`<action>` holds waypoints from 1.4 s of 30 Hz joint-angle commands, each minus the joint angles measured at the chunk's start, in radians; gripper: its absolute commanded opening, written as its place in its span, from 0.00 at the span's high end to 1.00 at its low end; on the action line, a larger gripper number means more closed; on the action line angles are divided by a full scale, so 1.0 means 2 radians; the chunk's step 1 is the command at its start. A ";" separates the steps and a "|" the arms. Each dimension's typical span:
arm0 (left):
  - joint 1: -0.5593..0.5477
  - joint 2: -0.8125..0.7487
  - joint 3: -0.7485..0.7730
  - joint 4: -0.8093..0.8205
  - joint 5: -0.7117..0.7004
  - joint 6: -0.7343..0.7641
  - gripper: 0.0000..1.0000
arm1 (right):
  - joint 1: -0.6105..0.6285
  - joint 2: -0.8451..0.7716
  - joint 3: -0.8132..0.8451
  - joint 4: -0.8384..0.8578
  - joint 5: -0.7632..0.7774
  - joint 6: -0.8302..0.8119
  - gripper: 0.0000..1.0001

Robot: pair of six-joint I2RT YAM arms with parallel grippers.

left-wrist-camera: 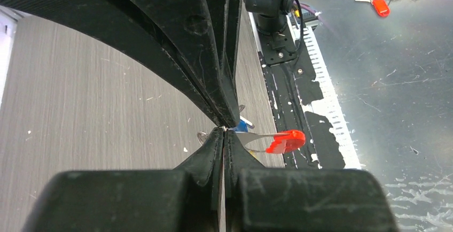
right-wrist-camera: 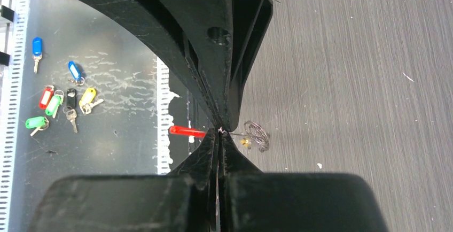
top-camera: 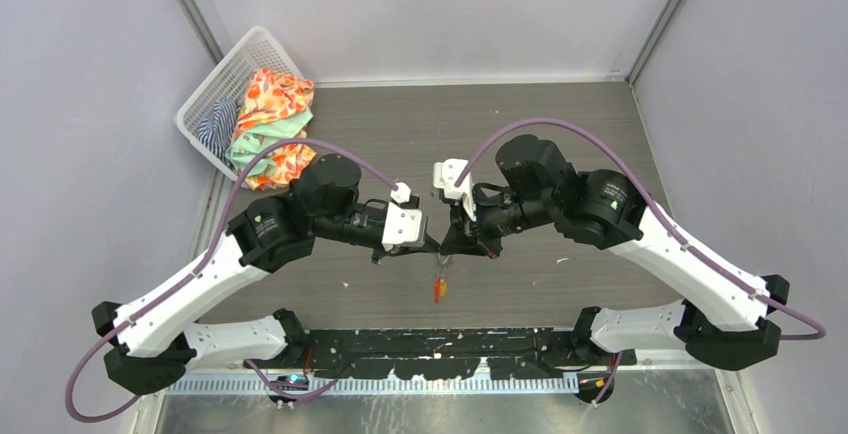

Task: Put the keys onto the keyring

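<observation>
Now both fully shut, tips meeting: left gripper (left-wrist-camera: 223, 129) and right gripper (right-wrist-camera: 220, 130) each pinch the keyring (right-wrist-camera: 256, 134) wire, likely to steady it. 2 keys (left-wrist-camera: 245, 123) just beside; threaded or not, unclear.

Both arms are angled inward — the left gripper (top-camera: 433, 250) and right gripper (top-camera: 452, 248) are set tip to tip, each clamped shut on the keyring (top-camera: 440, 288).
</observation>
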 commanded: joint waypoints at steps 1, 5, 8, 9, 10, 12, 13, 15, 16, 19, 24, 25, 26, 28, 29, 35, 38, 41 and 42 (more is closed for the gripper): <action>0.000 -0.006 0.009 0.014 -0.017 0.001 1.00 | 0.000 -0.015 0.015 0.046 -0.004 0.023 0.95; 0.000 -0.016 0.005 0.039 -0.035 -0.024 1.00 | -0.001 -0.064 -0.040 0.104 0.022 0.043 0.69; 0.002 -0.021 0.007 0.063 -0.040 -0.055 1.00 | -0.002 -0.113 -0.089 0.156 0.039 0.070 0.55; 0.004 -0.021 0.008 0.073 -0.037 -0.067 1.00 | -0.002 -0.123 -0.106 0.176 0.043 0.076 0.53; 0.007 -0.023 0.009 0.087 -0.033 -0.084 1.00 | -0.002 -0.141 -0.119 0.194 0.045 0.087 0.53; 0.011 -0.023 0.012 0.108 -0.017 -0.116 1.00 | -0.002 -0.165 -0.147 0.233 0.051 0.104 0.53; 0.013 -0.021 0.014 0.118 -0.008 -0.132 1.00 | -0.002 -0.176 -0.161 0.253 0.054 0.109 0.53; 0.016 -0.017 0.019 0.137 0.012 -0.166 1.00 | -0.003 -0.196 -0.194 0.302 0.058 0.134 0.53; 0.016 -0.015 0.023 0.147 0.021 -0.178 1.00 | -0.003 -0.202 -0.205 0.323 0.061 0.141 0.53; 0.016 -0.008 0.036 0.173 0.028 -0.207 1.00 | -0.002 -0.210 -0.218 0.362 0.068 0.150 0.54; 0.016 0.001 0.058 0.183 0.032 -0.239 1.00 | -0.002 -0.211 -0.221 0.382 0.079 0.151 0.59; 0.016 0.001 0.059 0.184 0.035 -0.242 1.00 | -0.003 -0.212 -0.222 0.385 0.079 0.150 0.60; 0.016 0.001 0.060 0.184 0.039 -0.244 1.00 | -0.003 -0.212 -0.223 0.388 0.080 0.149 0.61; 0.016 0.001 0.061 0.181 0.042 -0.244 1.00 | -0.002 -0.212 -0.224 0.391 0.075 0.146 0.69; 0.016 0.001 0.062 0.180 0.041 -0.244 1.00 | -0.003 -0.212 -0.223 0.391 0.072 0.145 0.75; 0.016 -0.008 0.047 0.174 0.035 -0.236 1.00 | -0.002 -0.210 -0.201 0.352 0.062 0.132 0.99; 0.017 -0.015 0.037 0.161 0.021 -0.220 1.00 | -0.002 -0.196 -0.166 0.290 0.060 0.117 0.99; 0.017 -0.018 0.030 0.143 0.004 -0.187 0.98 | -0.002 -0.173 -0.129 0.230 0.050 0.107 0.99; 0.017 -0.017 0.031 0.136 0.006 -0.177 0.87 | -0.002 -0.161 -0.117 0.213 0.046 0.098 0.99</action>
